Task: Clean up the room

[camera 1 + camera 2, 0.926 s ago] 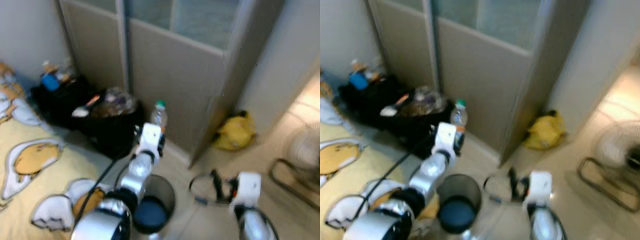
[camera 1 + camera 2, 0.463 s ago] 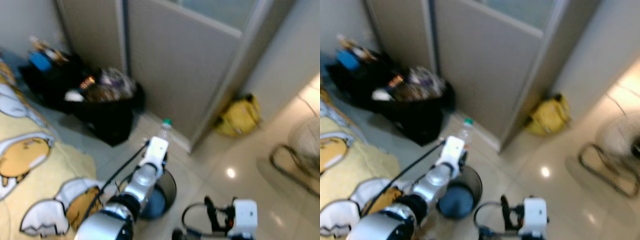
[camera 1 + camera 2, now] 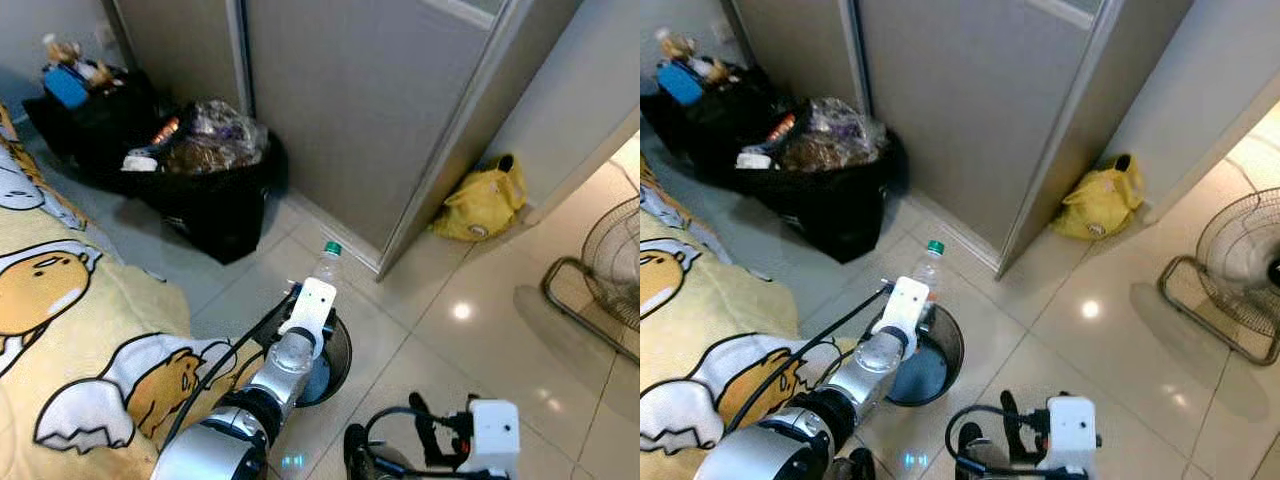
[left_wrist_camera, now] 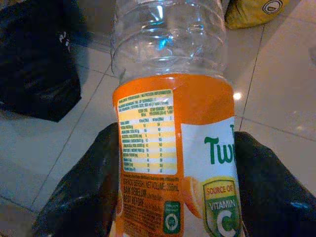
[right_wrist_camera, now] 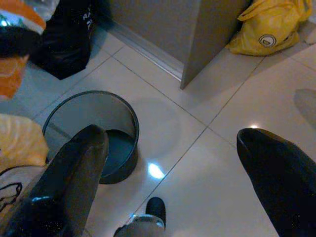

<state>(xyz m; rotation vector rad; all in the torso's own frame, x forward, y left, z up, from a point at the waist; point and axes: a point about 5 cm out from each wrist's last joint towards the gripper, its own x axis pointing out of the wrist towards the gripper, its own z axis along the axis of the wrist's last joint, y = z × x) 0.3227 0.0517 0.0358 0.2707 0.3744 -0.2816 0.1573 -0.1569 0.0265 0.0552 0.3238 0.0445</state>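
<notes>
Glossy tiled floor (image 3: 480, 330). Left gripper (image 4: 168, 168) clamps clear orange-labelled plastic bottle (image 4: 170, 118) above round grey bin (image 3: 925, 365); drop pending. Right gripper (image 5: 173, 168) spread wide, empty.

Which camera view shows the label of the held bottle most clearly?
The left wrist view: the bottle is close, its orange label readable between the left gripper fingers. Both eye views show its green cap and clear neck.

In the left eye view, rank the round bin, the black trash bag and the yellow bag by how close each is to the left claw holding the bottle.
1. The round bin, directly beneath the left claw that grips the bottle.
2. The black trash bag, farther off on the robot's left, against the partition.
3. The yellow bag, farthest, ahead on the right at the partition's corner.
</notes>
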